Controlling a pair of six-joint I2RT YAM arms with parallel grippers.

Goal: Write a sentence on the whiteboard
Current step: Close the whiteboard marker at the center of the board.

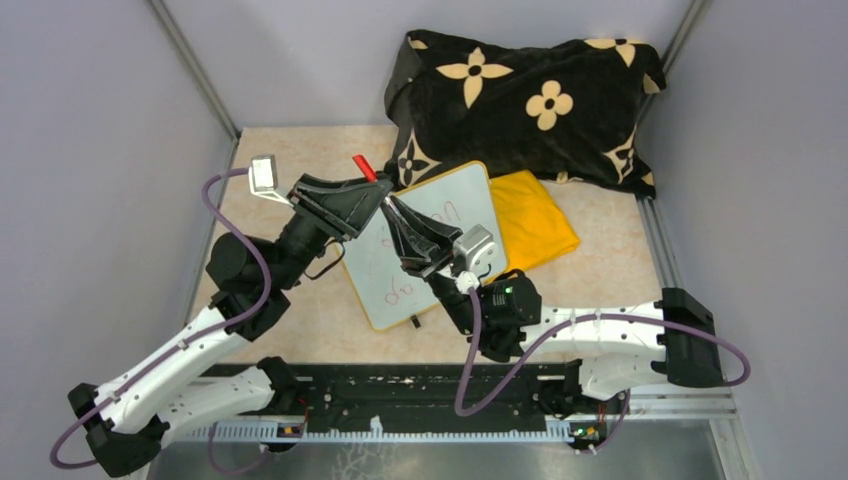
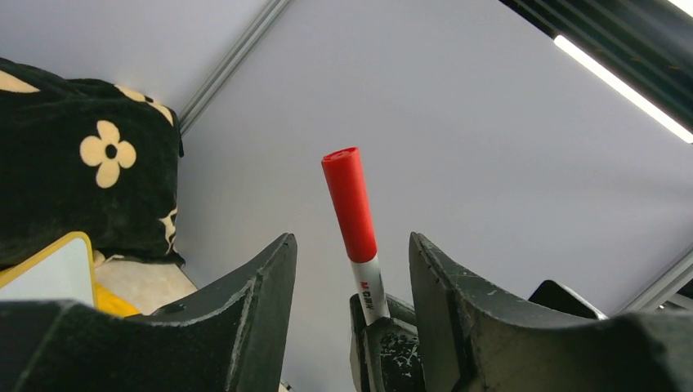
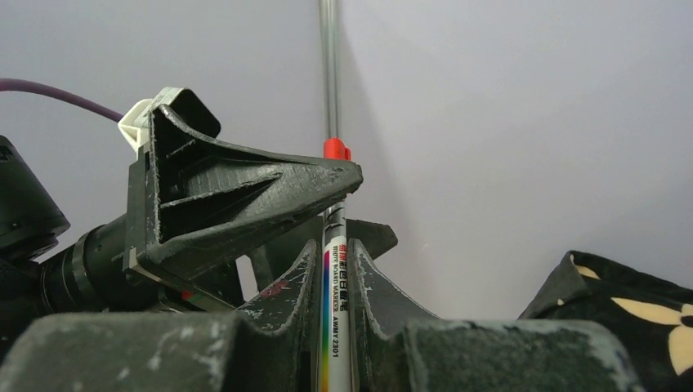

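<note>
marker [image 3: 336,302] label: WHITE BOARD MARKER | right gripper [image 3: 335,269] clamped on its barrel | left gripper [image 2: 351,238] spread, straddling red cap [image 2: 349,200] | whiteboard [image 1: 385,275] far edge at pillow [image 1: 520,95]

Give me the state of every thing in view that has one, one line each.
marker: capped, held by its barrel.
right gripper: jaws shut on the marker.
left gripper: jaws open either side of the red cap, not touching it.
whiteboard: flat on the table, written on.
sentence: red letters, partly hidden by the grippers.
yellow cloth: folded, at the whiteboard's right edge.
</note>
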